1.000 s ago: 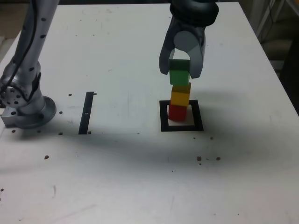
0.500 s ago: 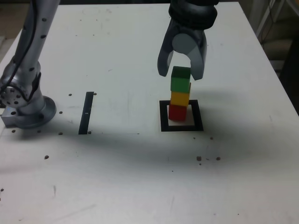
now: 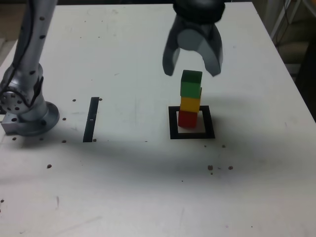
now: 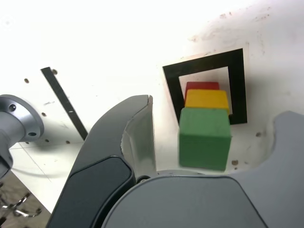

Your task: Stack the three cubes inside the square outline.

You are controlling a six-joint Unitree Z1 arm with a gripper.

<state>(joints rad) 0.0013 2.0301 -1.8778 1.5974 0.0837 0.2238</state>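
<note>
The gripper [image 3: 192, 66] hung released directly above the green cube [image 3: 190, 83], its jaws spread clear of it.

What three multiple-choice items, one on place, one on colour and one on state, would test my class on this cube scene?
1. Where does the red cube sit?
A. on the black tape strip
B. inside the square outline
C. on the arm's base

2. Which cube is on top?
A. green
B. yellow
C. red

3. How is the gripper?
A. shut on a cube
B. out of sight
C. open above the stack

Key: 1 B, the tape frame surrounds it. 2 A, the green cube tops the yellow cube. 3 C, its jaws are spread, touching nothing.
</note>
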